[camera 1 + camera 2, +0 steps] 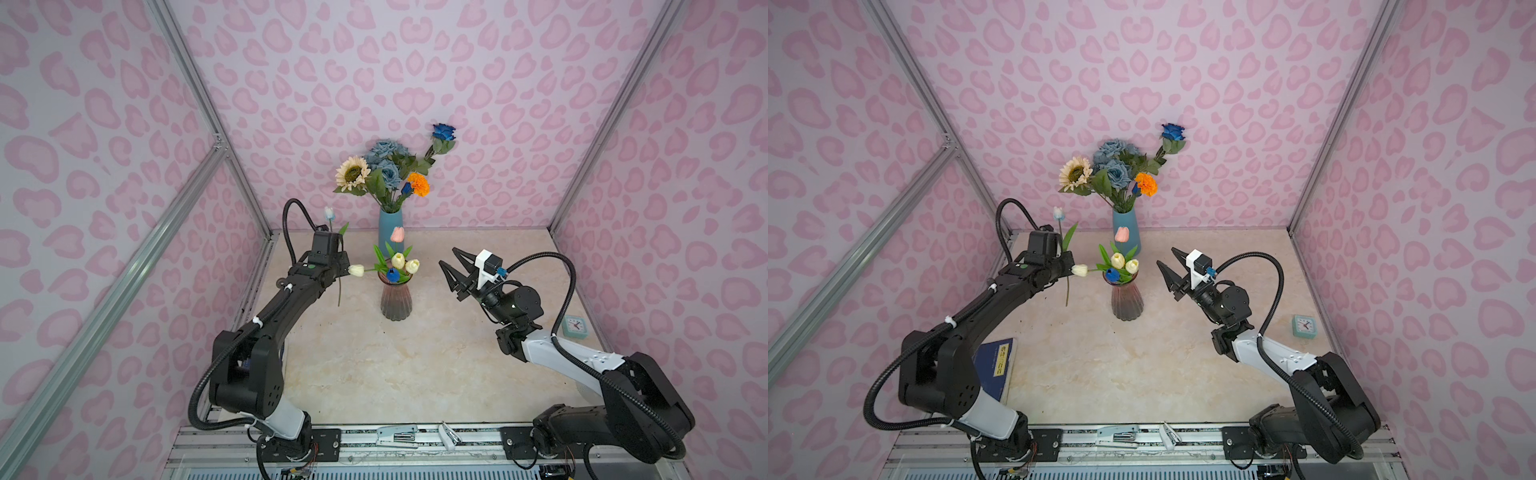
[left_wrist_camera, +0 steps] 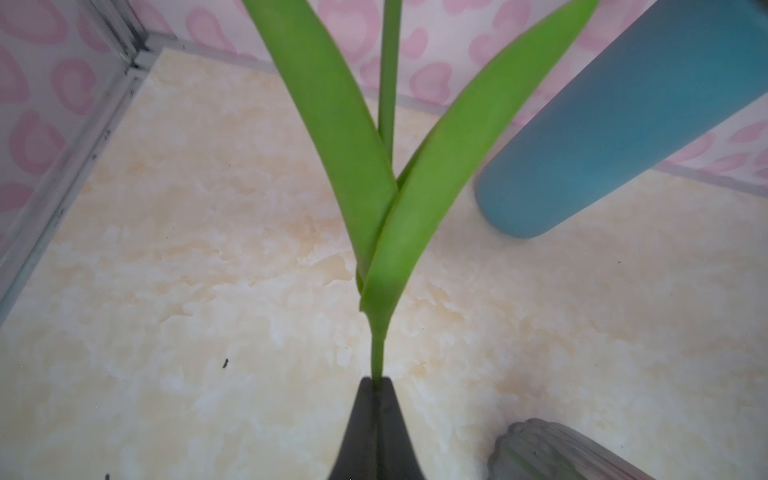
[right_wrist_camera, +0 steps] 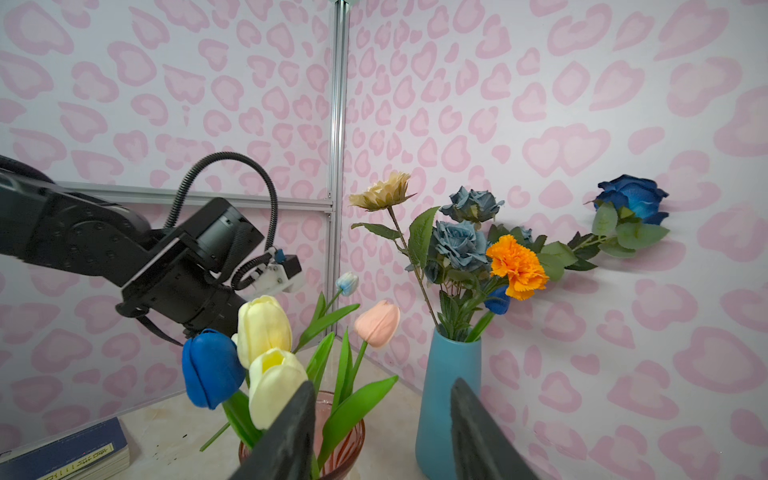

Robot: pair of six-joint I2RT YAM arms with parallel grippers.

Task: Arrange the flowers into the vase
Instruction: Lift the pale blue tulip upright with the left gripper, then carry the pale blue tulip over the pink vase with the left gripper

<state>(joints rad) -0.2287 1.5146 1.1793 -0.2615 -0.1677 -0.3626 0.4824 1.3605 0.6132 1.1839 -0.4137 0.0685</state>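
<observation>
Though unclear overhead, left claw [image 2: 376, 384] on stem [image 2: 377, 353]

Back of the bench [image 1: 415, 365], there's the rear vase [image 1: 390, 226], sunflower [image 1: 352, 172] on its left, rose bunch [image 1: 390, 170] in the middle, marigold [image 1: 418, 184] to the right and the lone rose [image 1: 444, 132] leaning out rightward, and straight in front of it, mid-bench, the front vase [image 1: 396, 301] with its tulips [image 1: 398, 260] (one lolling out leftward). Left of that vase the held tulip [image 1: 329, 213] stands upright between the fingers [image 2: 361, 415] of the left gripper [image 2: 376, 386], the right gripper [image 1: 447, 256] hovers to the vase's right, the book [image 1: 998, 368] lies at the left edge under the left arm, and the clock [image 1: 574, 327] sits at the right edge.
</observation>
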